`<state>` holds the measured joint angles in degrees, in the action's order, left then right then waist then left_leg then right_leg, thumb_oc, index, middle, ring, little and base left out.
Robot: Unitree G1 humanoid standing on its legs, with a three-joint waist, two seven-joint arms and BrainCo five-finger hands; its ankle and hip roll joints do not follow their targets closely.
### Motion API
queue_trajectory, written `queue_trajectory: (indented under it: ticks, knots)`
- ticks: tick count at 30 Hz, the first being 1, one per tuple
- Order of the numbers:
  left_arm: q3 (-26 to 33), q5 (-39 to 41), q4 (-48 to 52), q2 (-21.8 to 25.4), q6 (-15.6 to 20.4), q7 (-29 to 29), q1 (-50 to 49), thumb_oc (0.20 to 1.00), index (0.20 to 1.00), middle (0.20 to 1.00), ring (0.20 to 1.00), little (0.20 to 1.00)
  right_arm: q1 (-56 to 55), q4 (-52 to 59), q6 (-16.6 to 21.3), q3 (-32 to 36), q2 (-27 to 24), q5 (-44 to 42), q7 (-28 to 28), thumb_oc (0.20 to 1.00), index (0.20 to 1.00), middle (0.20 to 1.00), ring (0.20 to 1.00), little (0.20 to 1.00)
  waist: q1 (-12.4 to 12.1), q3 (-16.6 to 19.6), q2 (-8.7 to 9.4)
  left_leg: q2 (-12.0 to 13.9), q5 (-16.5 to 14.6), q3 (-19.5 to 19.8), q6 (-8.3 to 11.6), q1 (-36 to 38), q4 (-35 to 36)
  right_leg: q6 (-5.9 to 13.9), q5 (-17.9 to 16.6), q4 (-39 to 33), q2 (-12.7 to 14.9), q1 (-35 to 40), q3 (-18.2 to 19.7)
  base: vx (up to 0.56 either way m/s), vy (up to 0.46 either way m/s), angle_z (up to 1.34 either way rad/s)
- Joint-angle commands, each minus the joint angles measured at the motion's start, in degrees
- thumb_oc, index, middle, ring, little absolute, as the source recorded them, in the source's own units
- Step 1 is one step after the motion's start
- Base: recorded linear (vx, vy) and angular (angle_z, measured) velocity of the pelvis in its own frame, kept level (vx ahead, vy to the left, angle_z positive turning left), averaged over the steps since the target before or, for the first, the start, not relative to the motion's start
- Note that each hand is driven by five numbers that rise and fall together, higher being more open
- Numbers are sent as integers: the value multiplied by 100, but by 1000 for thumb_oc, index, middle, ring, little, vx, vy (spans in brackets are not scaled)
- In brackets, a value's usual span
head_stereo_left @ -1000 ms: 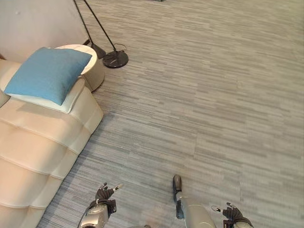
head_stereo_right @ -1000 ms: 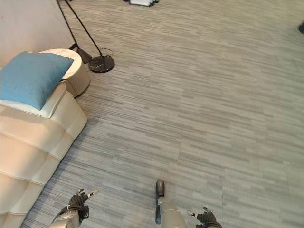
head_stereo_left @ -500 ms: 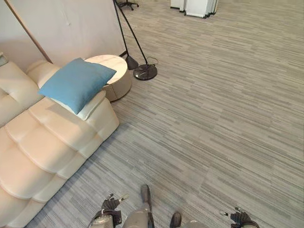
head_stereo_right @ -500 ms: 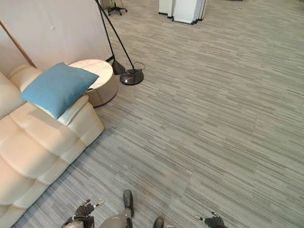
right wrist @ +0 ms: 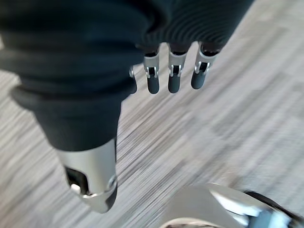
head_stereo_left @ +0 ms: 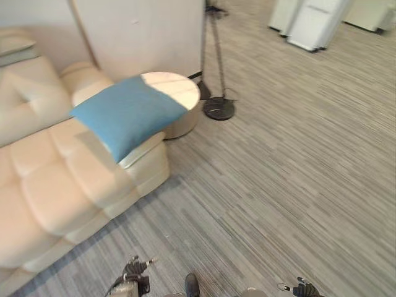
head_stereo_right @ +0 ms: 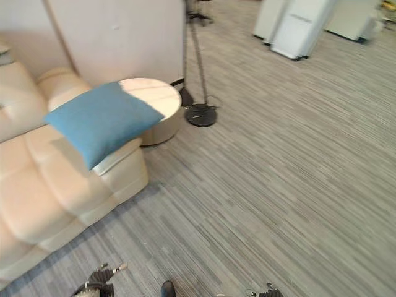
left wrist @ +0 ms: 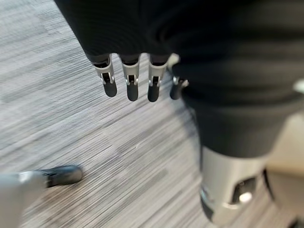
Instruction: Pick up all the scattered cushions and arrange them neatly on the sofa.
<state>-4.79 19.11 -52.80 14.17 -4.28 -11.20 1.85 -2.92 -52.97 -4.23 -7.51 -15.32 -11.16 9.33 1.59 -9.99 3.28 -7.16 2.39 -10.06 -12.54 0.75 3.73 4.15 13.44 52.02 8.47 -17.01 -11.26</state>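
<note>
My left hand [left wrist: 130, 78] hangs low at my side over the grey carpet [head_stereo_left: 297, 167], fingers straight and relaxed, holding nothing. My right hand [right wrist: 173, 71] hangs the same way on the other side, fingers loose and apart from the thumb, also empty.

The one cushion I can see, a blue cushion [head_stereo_left: 127, 114], already rests on the cream sofa [head_stereo_left: 49, 185], propped at a tilt on the armrest at the end nearest the round side table [head_stereo_left: 176, 93]. A floor lamp base [head_stereo_left: 218, 108] sits on the carpet just beside that table. No other cushion lies on the stretch of floor before me, so I judge this step to be a search rather than a grasp.

To do it well, I would scan the floor slowly and thoroughly, keeping both hands loose and clear of my legs so nothing catches. I would give the lamp's base and its thin poles a wide berth, since a bump could tip it. When a cushion turns up, I would take it with both hands by opposite edges, as soft cloth sags under a one-sided pinch.
</note>
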Motion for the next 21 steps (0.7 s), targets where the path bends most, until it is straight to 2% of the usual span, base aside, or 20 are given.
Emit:
queue_trajectory:
  ticks: [1,2,3,4,5,6,8,11,14,16,18,19,20,21]
  knots:
    - [22,-9,203,156,121,-69,-236,1000,1000,1000,1000,1000,223,-22,43,63,77,36,75,1000,1000,1000,1000,1000,-44,-309,-82,490,-390,-273,964,165,127,112,-792,-2672,-281,804,154,212,-10,86]
    - [-9,-18,181,150,121,-61,-197,1000,1000,1000,1000,1000,246,-60,45,53,90,-1,92,1000,1000,1000,1000,1000,-15,-339,-99,494,-357,-217,964,187,127,103,-905,-3249,-596,649,449,191,-35,66]
    - [-23,-34,177,160,119,-51,-170,1000,1000,1000,1000,1000,243,-88,48,58,91,-41,98,1000,1000,1000,1000,1000,1,-363,-87,463,-362,-124,982,255,127,155,-995,-3583,-753,669,648,112,-40,74]
    - [-23,-34,177,160,119,-51,-169,1000,1000,1000,1000,1000,244,-89,48,58,91,-41,98,1000,1000,1000,1000,1000,-5,-359,-90,467,-361,-131,983,249,127,153,-1007,-3596,-759,667,653,251,-55,79]
    - [-50,-135,127,171,136,-6,-86,1000,1000,1000,1000,1000,213,-171,64,80,91,-103,103,1000,1000,1000,1000,1000,61,-333,-49,378,-396,94,1030,312,127,257,-1283,-4636,-1003,691,1217,278,-75,115]
    - [-77,-169,121,182,150,7,-44,1000,1000,1000,1000,1000,191,-187,57,75,81,-86,97,1000,1000,1000,1000,1000,89,-306,-28,353,-432,165,1048,353,127,297,-1435,-5001,-1057,642,1366,372,-103,112]
    - [-114,-239,111,162,171,33,-20,1000,1000,1000,1000,1000,142,-172,53,93,86,-47,101,1000,1000,1000,1000,1000,115,-249,0,307,-470,332,1079,450,127,358,-1658,-5356,-1004,715,1114,285,-104,120]
    - [-190,-286,111,94,191,77,-53,1000,1000,1000,1000,1000,110,-187,98,60,92,-24,70,1000,1000,1000,1000,1000,150,-98,-8,276,-611,504,1076,650,127,260,-1746,-5473,-989,969,1008,309,-126,103]
    - [-181,-234,75,40,169,88,-126,1000,1000,1000,1000,1000,127,-272,92,34,47,-15,49,1000,1000,1000,1000,1000,158,63,-59,382,-720,586,1158,747,48,178,-1650,-5449,-1010,1195,910,291,-161,37]
    - [-163,-185,119,32,154,95,-183,1000,1000,1000,1000,1000,122,-248,104,8,-15,-14,22,1000,1000,1000,1000,1000,158,90,-65,468,-909,590,1268,712,-465,75,-1429,-5334,-1012,1359,818,271,-182,29]
    - [-167,-148,106,14,139,104,-190,1000,1000,1000,1000,1000,106,-227,103,-23,-80,5,3,1000,1000,1000,1000,1000,155,26,-67,502,-814,547,1444,462,-1331,-29,-1300,-5326,-1008,1602,711,219,-215,19]
    - [-218,-68,249,27,159,135,-218,1000,1000,1000,1000,1000,118,-173,85,-48,-194,67,-14,1000,1000,1000,1000,1000,51,-166,-28,461,-487,620,1562,-244,-2733,-184,-1169,-5290,-975,1829,622,188,-254,-2]
    - [-214,-62,235,40,165,129,-222,1000,1000,1000,1000,1000,128,-168,78,-42,-212,74,-10,1000,1000,1000,1000,1000,40,-196,-17,508,-476,554,1543,-408,-2981,-217,-1110,-5271,-966,1862,566,221,-261,-3]
    - [-172,-70,140,46,135,139,-264,1000,1000,1000,1000,1000,131,-208,38,-3,-226,57,-5,1000,1000,1000,1000,1000,23,-187,25,565,-640,372,1425,-628,-2609,-232,-1051,-5299,-874,1963,466,198,-126,-4]
